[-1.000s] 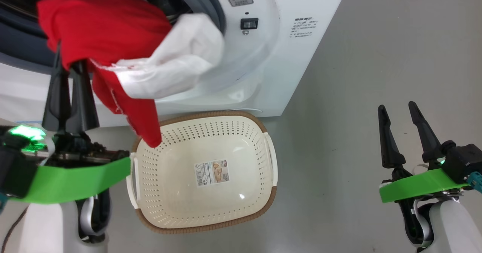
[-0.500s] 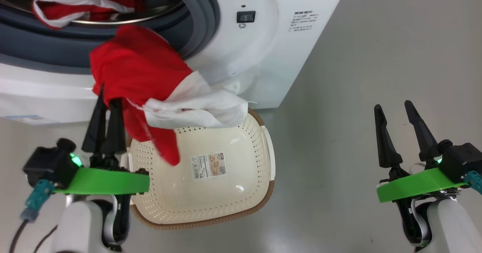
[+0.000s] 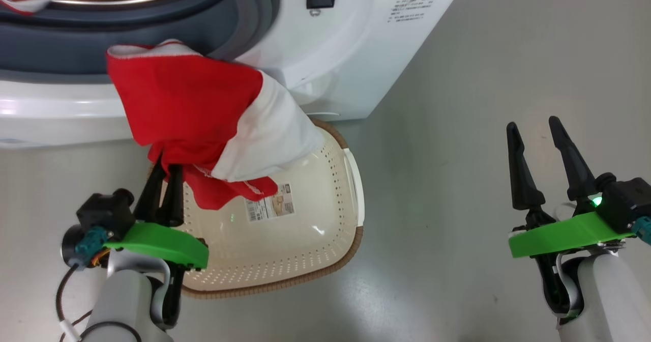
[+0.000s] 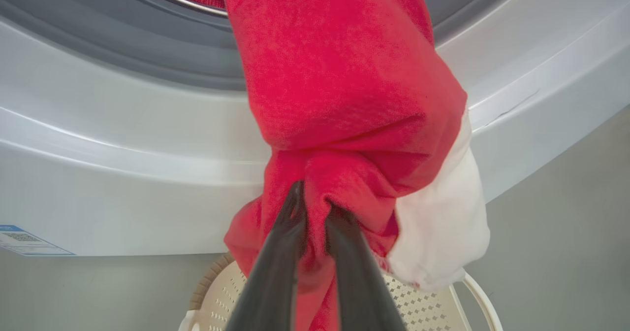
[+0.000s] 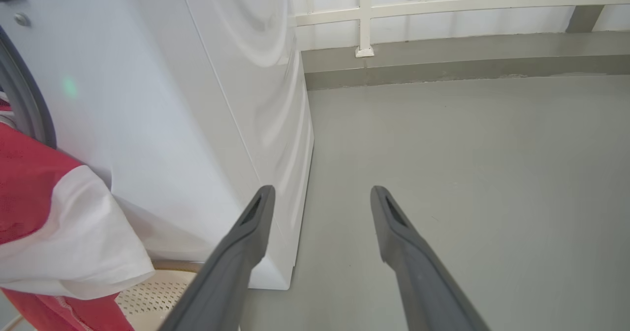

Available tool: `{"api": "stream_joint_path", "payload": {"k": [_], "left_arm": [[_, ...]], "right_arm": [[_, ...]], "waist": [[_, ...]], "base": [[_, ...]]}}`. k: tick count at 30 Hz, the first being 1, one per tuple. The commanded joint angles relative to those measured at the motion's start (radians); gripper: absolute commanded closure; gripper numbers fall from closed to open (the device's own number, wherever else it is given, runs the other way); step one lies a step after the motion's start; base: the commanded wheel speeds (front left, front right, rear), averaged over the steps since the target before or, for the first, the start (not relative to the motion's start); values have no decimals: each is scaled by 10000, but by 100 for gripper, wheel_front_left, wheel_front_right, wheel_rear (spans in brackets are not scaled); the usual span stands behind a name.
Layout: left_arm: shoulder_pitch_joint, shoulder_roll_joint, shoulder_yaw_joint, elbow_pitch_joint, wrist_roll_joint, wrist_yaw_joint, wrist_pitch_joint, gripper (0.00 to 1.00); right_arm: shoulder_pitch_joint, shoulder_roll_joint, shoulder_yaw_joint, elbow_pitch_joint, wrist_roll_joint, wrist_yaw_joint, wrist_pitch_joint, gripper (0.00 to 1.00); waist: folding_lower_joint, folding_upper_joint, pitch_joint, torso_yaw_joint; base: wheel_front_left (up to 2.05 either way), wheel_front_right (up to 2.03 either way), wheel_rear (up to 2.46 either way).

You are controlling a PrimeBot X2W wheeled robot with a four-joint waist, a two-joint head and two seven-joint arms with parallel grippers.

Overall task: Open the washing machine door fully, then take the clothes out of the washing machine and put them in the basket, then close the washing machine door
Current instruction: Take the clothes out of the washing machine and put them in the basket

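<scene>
The washing machine [image 3: 356,52] stood beyond both pairs of fingertips, its grey rubber ring [image 3: 61,52] past the left pair. The basket [image 3: 325,240] sat on the floor [image 3: 457,179] just beside the left fingers, on their right, and well to the left of the right ones. The clothes [image 3: 188,108], red with a white panel, hung from the left gripper [image 3: 167,171], bunched over its fingertips and draping above the basket's far end, in front of the machine. The left fingers were clamped together on a fold of the red fabric. The right gripper [image 3: 532,123] held nothing, its fingers spread wide apart above the floor.
</scene>
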Motion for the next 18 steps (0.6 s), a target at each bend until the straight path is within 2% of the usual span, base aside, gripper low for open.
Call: {"api": "stream_joint_path", "payload": {"k": [1, 18], "left_arm": [[-88, 203, 243, 61, 155, -53, -49, 100], [-1378, 213, 504, 3375, 792, -191, -49, 100]], "right_arm": [[-159, 9, 230, -256, 78, 63, -63, 0], [-769, 12, 215, -472, 399, 63, -63, 0]], "waist": [[0, -1, 302, -150], [0, -1, 1806, -626]], "base": [[0, 0, 0], [0, 0, 0]]}}
